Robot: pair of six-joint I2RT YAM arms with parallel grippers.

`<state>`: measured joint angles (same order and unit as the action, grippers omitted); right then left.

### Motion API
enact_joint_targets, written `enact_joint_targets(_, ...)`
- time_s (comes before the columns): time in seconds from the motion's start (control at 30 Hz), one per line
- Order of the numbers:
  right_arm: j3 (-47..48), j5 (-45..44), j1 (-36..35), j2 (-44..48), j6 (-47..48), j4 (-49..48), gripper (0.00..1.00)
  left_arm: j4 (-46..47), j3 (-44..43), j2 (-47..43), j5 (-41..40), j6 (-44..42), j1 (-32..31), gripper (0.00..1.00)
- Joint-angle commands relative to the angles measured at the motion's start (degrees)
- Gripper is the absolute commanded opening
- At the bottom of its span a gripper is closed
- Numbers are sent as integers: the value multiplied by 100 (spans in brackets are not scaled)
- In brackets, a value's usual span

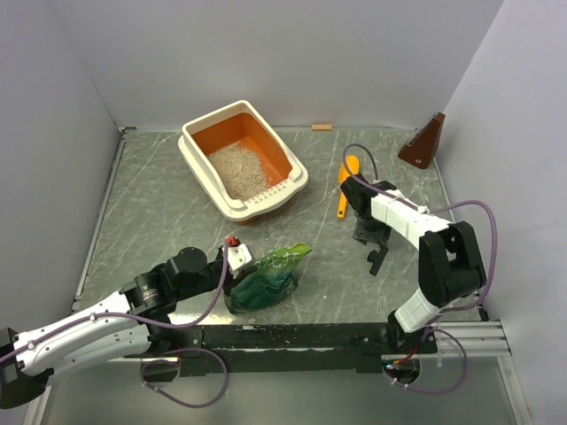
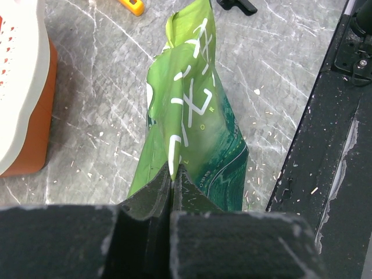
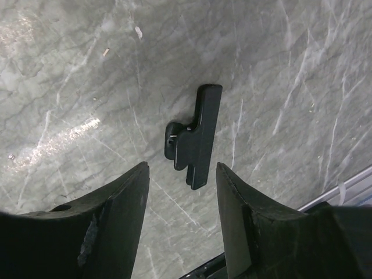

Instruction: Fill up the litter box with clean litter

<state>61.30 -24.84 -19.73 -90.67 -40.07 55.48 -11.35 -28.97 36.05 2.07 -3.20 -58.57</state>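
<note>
While the left arm stretches in low from the near-left corner with its wrist bent toward the middle, the left claw [image 2: 173, 180] is pressed together on a fold of the crinkly green bag [image 2: 186, 133], pinching it down at the end nearest the arm bases. The bag sits on the table just in front of the black base rail, its loose open end pointing off toward the right. The right arm is folded up at the elbow, forearm reaching back over the table, and the right claw [image 3: 181, 168] points straight down with its fingers spread and nothing between them, hanging over a black clip [image 3: 195, 136] lying flat on the table. The litter box [image 1: 270, 142] sits angled at the far middle, well apart from the bag, with a patch of clean litter [image 1: 237, 170] on its orange floor. An orange scoop [image 1: 347, 186] lies to the right of the box, near the right wrist.
</note>
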Motion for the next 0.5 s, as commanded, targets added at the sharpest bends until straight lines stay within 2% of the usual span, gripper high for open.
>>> enact_joint_targets(0.0,-74,-153,13,-178,-238,85,56,186,-232,-116,-189,100,38,1)
enact_joint_targets(0.47,-215,-162,13,-714,-220,-20,53,186,-223,-63,-189,109,38,1)
